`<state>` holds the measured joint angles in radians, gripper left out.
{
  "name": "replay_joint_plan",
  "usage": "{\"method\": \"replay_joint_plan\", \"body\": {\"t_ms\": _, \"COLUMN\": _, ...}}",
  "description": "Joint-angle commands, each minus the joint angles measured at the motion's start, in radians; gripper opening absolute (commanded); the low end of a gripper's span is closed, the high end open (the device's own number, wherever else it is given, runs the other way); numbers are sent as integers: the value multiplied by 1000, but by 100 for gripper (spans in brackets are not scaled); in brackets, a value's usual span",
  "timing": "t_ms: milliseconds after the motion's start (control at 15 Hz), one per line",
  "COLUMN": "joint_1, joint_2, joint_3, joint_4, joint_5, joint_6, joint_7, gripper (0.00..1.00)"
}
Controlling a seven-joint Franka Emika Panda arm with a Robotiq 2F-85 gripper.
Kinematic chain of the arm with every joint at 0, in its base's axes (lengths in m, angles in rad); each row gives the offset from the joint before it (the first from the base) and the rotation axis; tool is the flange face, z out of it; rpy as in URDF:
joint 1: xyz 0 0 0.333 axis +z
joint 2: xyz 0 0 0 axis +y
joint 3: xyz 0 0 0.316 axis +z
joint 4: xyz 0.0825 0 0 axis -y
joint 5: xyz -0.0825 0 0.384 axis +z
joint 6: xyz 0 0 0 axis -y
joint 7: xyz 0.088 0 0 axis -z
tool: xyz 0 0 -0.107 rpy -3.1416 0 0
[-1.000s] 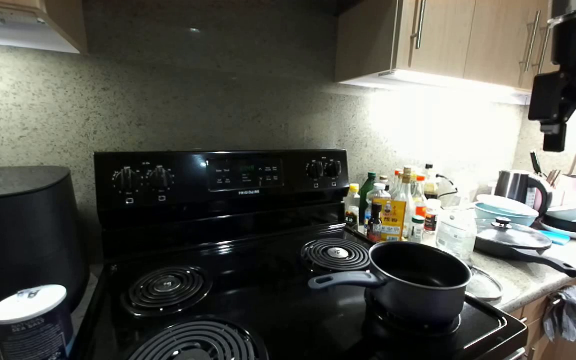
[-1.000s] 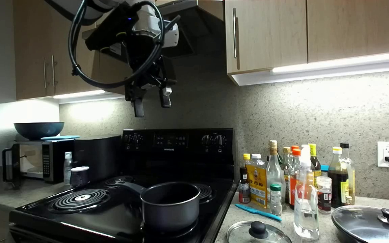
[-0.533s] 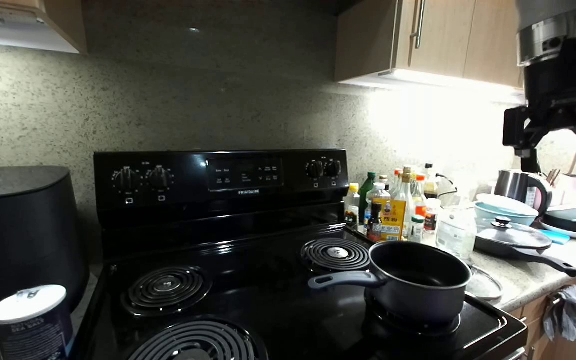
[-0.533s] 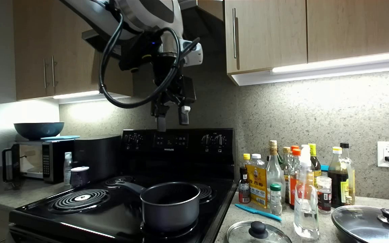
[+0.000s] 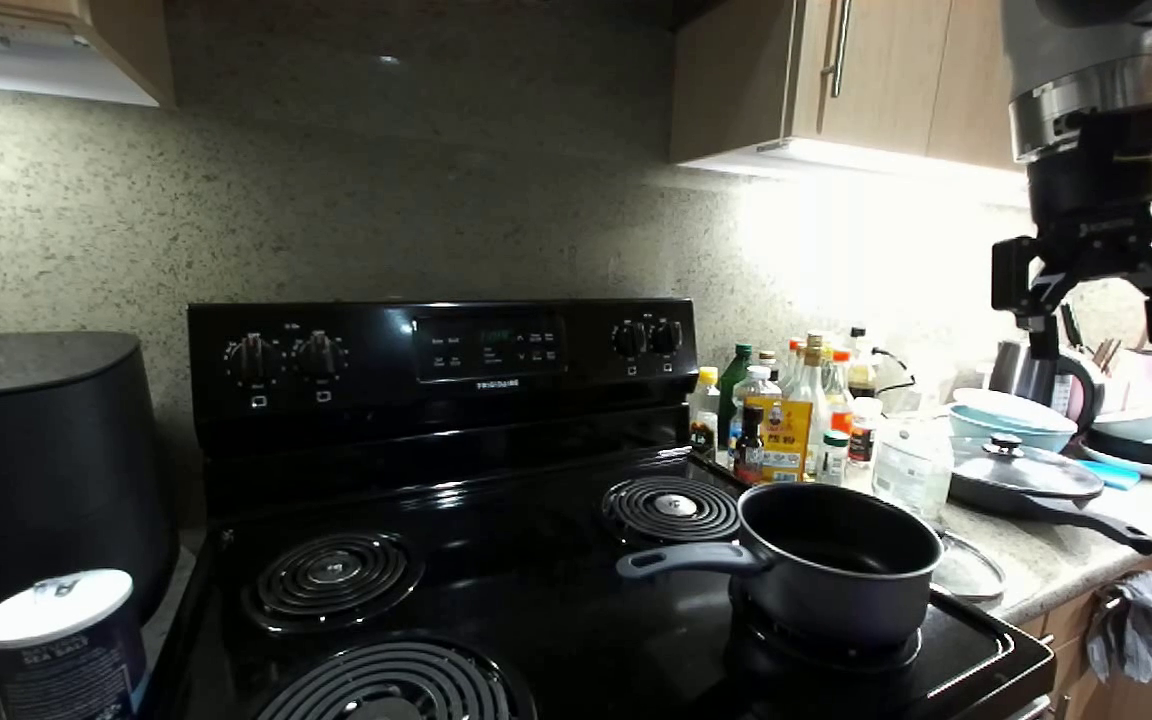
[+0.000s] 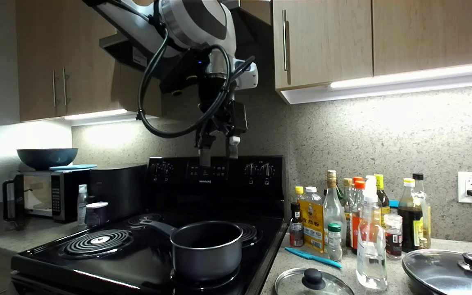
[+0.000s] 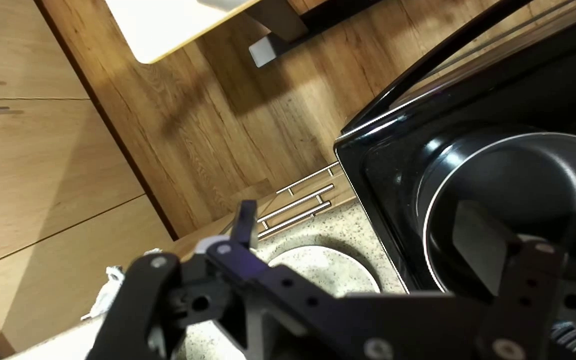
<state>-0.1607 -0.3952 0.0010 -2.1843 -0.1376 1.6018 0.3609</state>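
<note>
Broadly, the biggest thing before us is the black stove (image 5: 576, 620), with the speckled counter (image 6: 285, 260) running along beside it. On the counter we see a lidded pan (image 5: 1021, 478), well apart from the stove. Next comes the dark saucepan (image 6: 206, 254), upright and lidless on the stove at the corner nearest the counter, its handle (image 5: 691, 560) reaching inward, away from that side. Our tool (image 6: 219, 156) hangs higher than the saucepan, its fingers (image 7: 478, 245) pointing down and well apart, with nothing between them and nothing touched that we can make out; in the wrist view, one finger overlaps the saucepan's inside and the other shows by the counter's front edge. We judge the step in hand to be an approach through free air, so we would do it well by moving slowly, keeping the fingers upright, and leaving enough height for both tips to clear the saucepan. Smaller again, a glass lid (image 6: 314, 282) lies knob side up on the counter just beside the stove, with a clear spray bottle (image 6: 370, 246) standing near it and a slim turquoise utensil (image 6: 313, 257) lying flat behind. On that side, we think any lowering ought to go straight down, since the bottle is tall and would likely tip if knocked.
</note>
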Motion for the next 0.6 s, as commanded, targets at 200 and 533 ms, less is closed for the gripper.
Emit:
{"method": "replay_joint_plan", "body": {"t_ms": 200, "joint_1": -6, "joint_2": 175, "joint_3": -21, "joint_4": 121, "joint_5": 28, "joint_6": -32, "joint_7": 91, "gripper": 100}}
{"method": "replay_joint_plan", "body": {"t_ms": 533, "joint_1": -6, "joint_2": 369, "joint_3": -72, "joint_4": 255, "joint_5": 58, "joint_6": -78, "joint_7": 176, "gripper": 100}}
